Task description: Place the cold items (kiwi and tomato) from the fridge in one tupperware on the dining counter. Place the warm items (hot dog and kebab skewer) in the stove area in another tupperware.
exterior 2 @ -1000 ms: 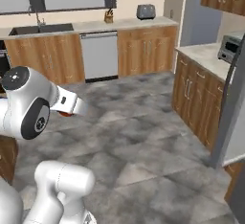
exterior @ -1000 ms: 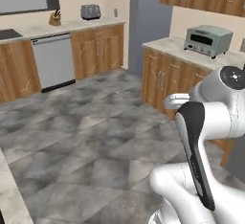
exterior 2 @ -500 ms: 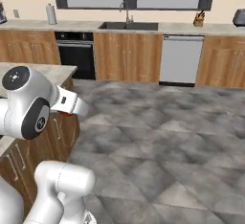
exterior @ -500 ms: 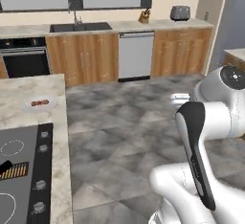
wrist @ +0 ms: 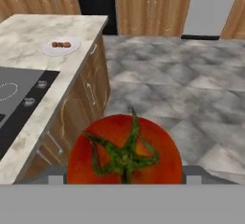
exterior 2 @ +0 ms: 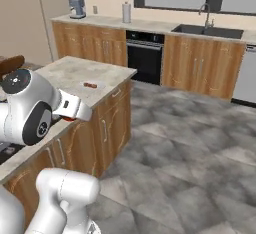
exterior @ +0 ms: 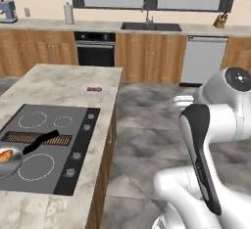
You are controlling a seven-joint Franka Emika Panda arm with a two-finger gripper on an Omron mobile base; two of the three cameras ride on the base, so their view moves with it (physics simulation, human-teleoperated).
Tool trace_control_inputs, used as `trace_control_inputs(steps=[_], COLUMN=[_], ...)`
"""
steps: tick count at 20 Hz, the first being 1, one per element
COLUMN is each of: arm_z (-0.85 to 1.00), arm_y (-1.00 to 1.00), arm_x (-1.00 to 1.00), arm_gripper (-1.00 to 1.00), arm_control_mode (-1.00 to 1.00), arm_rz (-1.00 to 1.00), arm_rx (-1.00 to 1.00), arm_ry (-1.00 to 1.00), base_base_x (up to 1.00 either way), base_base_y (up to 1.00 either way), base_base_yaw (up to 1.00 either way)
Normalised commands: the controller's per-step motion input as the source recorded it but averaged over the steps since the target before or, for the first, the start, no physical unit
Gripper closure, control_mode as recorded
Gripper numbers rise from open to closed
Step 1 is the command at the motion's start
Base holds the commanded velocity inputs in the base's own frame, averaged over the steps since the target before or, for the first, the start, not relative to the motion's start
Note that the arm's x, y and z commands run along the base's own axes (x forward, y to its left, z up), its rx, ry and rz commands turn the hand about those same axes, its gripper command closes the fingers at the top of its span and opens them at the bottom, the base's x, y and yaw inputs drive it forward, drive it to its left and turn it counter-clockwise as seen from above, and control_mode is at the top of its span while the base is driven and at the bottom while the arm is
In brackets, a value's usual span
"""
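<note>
My gripper (wrist: 124, 176) is shut on the tomato (wrist: 124, 151), a red fruit with a green stem that fills the bottom of the hand view. A sliver of the tomato (exterior 2: 69, 119) peeks out under the hand in the right base view. The kebab skewer (exterior: 94, 89) (wrist: 61, 44) lies on a small white plate (exterior 2: 90, 85) on the island counter. In a pan at the cooktop's near left corner rests the hot dog (exterior: 5, 155). The kiwi, the tupperware and the fridge are out of view.
The island counter (exterior: 59, 79) carries a black cooktop (exterior: 46, 149), and its wooden side (wrist: 72, 108) lies just left of the hand. Along the back wall run the oven (exterior: 95, 52), sink (exterior: 149, 26) and dishwasher (exterior: 203, 59). Grey stone floor (wrist: 182, 79) stretches to the right.
The base has swung left, so the views swept from the corner counters to the island and cooktop. The tomato has stayed in the gripper.
</note>
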Motion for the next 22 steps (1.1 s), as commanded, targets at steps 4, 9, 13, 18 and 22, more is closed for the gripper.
trace_control_inputs(steps=[4, 9, 13, 18, 22], arm_z=[0.0, 0.0, 0.0, 0.0, 0.0], arm_y=[0.0, 0.0, 0.0, 0.0, 0.0], arm_x=[0.0, 0.0, 0.0, 0.0, 0.0], arm_gripper=[1.0, 1.0, 1.0, 1.0, 1.0], arm_control_mode=[1.0, 1.0, 1.0, 1.0, 1.0], arm_rz=[0.0, 0.0, 0.0, 0.0, 0.0], arm_rx=[0.0, 0.0, 0.0, 0.0, 0.0], arm_ry=[0.0, 0.0, 0.0, 0.0, 0.0], base_base_x=[-0.36, -0.33, -0.05, 0.41, 0.71], base_base_y=[-0.07, -0.22, -0.58, -0.9, -0.91], base_base_yaw=[0.51, 0.45, 0.32, 0.28, 0.26])
